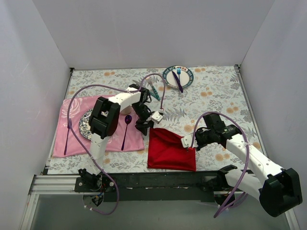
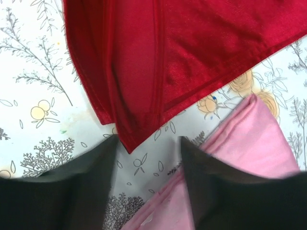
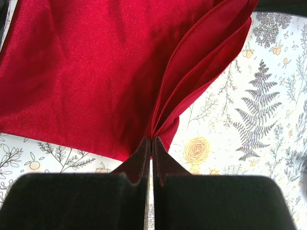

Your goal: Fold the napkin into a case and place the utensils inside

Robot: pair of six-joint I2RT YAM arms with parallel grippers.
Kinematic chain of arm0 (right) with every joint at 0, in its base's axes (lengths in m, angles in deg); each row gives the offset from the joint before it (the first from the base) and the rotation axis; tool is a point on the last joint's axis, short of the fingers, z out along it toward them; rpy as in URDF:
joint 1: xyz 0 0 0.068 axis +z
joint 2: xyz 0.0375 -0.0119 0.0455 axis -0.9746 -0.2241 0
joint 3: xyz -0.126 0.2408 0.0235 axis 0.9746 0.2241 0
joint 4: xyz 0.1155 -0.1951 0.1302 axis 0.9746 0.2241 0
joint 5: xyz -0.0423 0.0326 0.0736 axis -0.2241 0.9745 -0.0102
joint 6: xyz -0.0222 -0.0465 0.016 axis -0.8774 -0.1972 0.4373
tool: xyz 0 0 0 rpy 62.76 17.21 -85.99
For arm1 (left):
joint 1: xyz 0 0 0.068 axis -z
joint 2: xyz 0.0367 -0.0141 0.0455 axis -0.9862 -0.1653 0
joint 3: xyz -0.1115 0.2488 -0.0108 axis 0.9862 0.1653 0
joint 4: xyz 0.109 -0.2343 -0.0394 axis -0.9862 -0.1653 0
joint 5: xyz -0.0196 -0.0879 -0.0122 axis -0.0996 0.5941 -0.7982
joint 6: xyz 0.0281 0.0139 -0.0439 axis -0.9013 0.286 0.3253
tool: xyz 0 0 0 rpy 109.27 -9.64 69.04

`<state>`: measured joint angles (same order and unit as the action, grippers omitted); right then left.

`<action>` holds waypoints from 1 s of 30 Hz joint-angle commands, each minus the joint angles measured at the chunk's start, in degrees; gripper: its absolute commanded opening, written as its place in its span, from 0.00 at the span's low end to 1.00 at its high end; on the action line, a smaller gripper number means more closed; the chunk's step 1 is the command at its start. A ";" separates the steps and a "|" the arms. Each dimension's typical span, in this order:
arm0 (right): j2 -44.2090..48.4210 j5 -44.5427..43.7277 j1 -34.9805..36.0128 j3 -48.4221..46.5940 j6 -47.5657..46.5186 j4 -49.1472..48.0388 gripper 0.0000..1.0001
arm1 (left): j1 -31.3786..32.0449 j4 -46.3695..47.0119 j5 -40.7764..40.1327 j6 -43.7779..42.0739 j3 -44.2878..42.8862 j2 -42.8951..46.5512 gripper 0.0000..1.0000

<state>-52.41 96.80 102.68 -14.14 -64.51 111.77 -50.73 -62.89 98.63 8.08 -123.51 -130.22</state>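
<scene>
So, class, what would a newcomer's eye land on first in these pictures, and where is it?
The bright red napkin, folded on the floral table near the front edge. The right gripper is shut on its edge, while the left gripper hovers with jaws apart at its corner, beside the pink placemat.

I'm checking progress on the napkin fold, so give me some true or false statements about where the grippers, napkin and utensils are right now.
1. The right gripper pinches the red napkin. True.
2. The left gripper is clamped on the napkin. False: its fingers stand apart, with the napkin's corner just beyond them.
3. The teal-handled utensils lie inside the napkin. False: they lie on the table beyond it, by the left arm.
4. The purple spoon lies on the pink placemat. True.
</scene>
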 commanded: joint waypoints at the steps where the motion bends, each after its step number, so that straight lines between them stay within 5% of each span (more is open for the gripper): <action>1: -0.14 0.75 0.21 -1.24 0.68 -1.76 0.01 | -2.77 -2.18 4.90 6.41 -5.62 2.11 0.68; 3: -0.58 0.67 0.21 -1.76 0.95 -1.59 0.01 | -3.57 -2.09 6.66 7.05 -6.79 1.58 0.85; 6: -1.28 0.58 0.21 -2.47 1.12 -1.32 0.01 | -3.39 -0.08 9.29 9.50 -6.44 2.19 0.90; 17: -1.28 0.93 0.30 -1.94 -0.28 -0.19 0.01 | -1.11 8.63 13.43 23.39 -3.72 1.58 0.68; 30: 0.12 0.49 0.39 0.78 -1.78 -0.36 0.01 | -0.32 14.44 16.68 32.02 -3.01 1.05 0.67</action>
<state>-53.13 96.80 102.70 -14.14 -65.71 110.86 -51.51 -49.62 111.99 38.31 -126.72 -130.79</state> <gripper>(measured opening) 0.031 0.685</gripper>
